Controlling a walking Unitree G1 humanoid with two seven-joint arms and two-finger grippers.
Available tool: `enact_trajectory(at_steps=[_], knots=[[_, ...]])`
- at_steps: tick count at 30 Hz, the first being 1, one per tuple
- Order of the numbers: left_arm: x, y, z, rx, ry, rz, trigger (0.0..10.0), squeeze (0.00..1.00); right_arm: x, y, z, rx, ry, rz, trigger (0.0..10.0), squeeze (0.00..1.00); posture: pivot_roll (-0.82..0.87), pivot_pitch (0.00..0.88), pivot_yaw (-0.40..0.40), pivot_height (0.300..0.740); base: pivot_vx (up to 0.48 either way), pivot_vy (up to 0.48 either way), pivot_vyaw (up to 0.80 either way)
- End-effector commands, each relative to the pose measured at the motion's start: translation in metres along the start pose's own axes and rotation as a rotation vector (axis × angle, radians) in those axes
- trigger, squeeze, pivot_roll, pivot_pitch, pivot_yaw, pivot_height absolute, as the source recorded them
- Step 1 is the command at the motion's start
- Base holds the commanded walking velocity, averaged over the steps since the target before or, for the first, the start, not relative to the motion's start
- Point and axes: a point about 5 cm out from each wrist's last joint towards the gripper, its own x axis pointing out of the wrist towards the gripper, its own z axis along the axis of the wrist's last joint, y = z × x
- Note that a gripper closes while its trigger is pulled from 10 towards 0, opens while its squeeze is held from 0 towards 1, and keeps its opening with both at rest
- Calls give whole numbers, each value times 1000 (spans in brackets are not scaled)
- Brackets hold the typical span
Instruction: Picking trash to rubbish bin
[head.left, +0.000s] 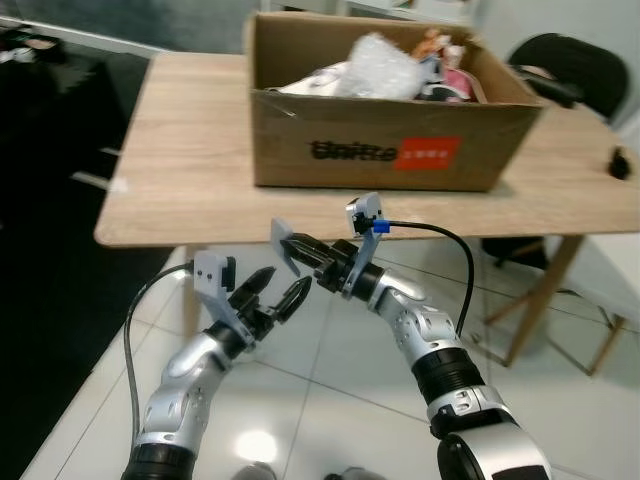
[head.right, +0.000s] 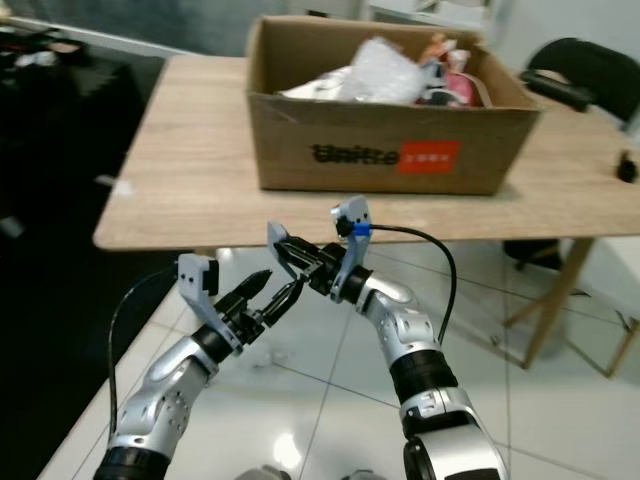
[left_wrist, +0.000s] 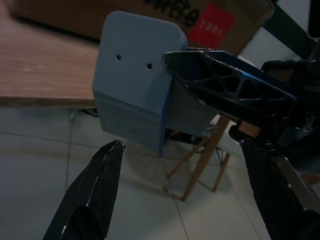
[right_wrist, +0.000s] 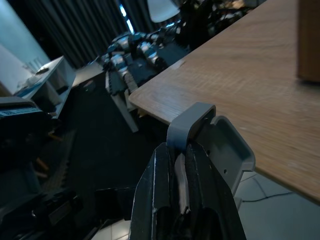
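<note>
My right gripper (head.left: 300, 250) is shut on a small grey plastic piece (head.left: 283, 243), held in the air a little higher than the front edge of the wooden table (head.left: 190, 180). In the right wrist view the grey plastic piece (right_wrist: 212, 142) sticks out past the closed fingers (right_wrist: 160, 185). My left gripper (head.left: 280, 290) stands open a little below and to the left of it, holding nothing. In the left wrist view the grey plastic piece (left_wrist: 135, 95) hangs beyond the spread fingers (left_wrist: 95, 195). A brown cardboard box (head.left: 385, 150) on the table holds crumpled plastic (head.left: 378, 65) and other trash.
A black chair (head.left: 570, 65) stands behind the table at the right, and a small black object (head.left: 620, 160) lies near the table's right edge. Wooden table legs (head.left: 545, 290) slant down at the right. White tiled floor (head.left: 320, 380) lies below; a dark area (head.left: 50, 200) spreads at the left.
</note>
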Motion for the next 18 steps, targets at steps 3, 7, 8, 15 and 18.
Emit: enact_trajectory(at_steps=[3,7,8,15,18], knots=[[-2,0,-5,3,21,8,10000,0,-2,3,-4,-10,23,23,10000,0,184,119,-78,740,0,0,800],[-1,0,-5,4,20,4,10000,0,-1,4,-5,-17,29,31,10000,0,189,118,-81,740,0,0,800],[-1,-1,-5,4,22,0,10000,0,-1,4,-5,-12,26,28,10000,0,189,118,-81,740,0,0,800],[-2,-3,-6,6,35,-24,10000,0,0,0,-5,21,10,-20,10000,0,196,118,-68,740,0,-62,229],[-1,-3,-4,7,35,-37,10000,0,-1,0,-6,24,8,-25,10000,0,202,116,-66,740,0,-459,0]])
